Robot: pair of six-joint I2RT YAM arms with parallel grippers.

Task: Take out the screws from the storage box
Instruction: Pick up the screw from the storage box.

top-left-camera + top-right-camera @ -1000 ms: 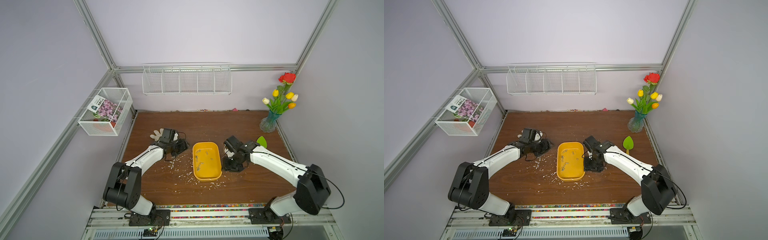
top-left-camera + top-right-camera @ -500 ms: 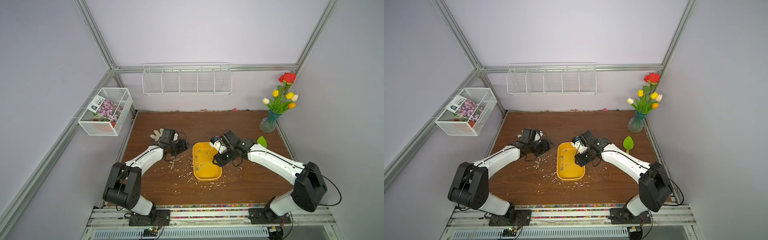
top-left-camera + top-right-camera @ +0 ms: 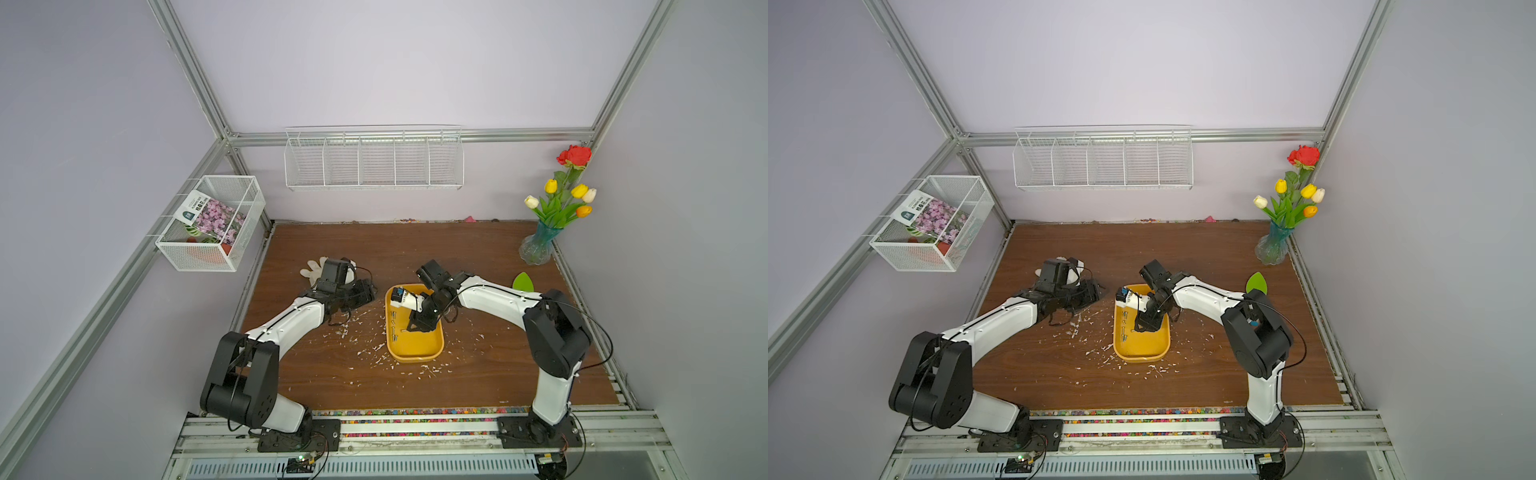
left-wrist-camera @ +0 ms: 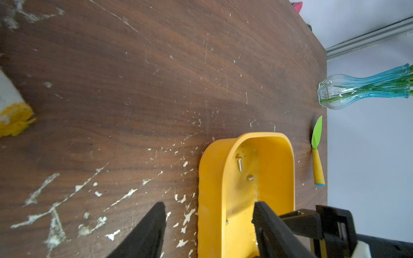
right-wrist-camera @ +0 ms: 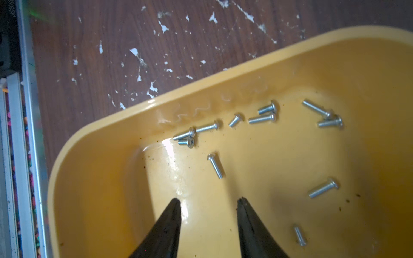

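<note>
- The screws (image 5: 215,165) lie loose on the floor of the storage box (image 5: 96,138). One is just ahead of the right gripper (image 5: 209,201), and most sit farther ahead along the wall.
- The right gripper's jaws stand apart, tips down inside the box, with nothing between them.
- The left gripper (image 4: 209,206) sits beside the box's outer wall, jaws wide apart and empty; I cannot tell whether it touches the box.
- White flakes (image 3: 374,349) litter the table (image 3: 415,249) around the box.
- A white glove (image 3: 311,272) lies behind the left gripper.

Screws (image 5: 215,165) lie in the storage box (image 3: 417,357) — on the table (image 3: 478,374).
</note>
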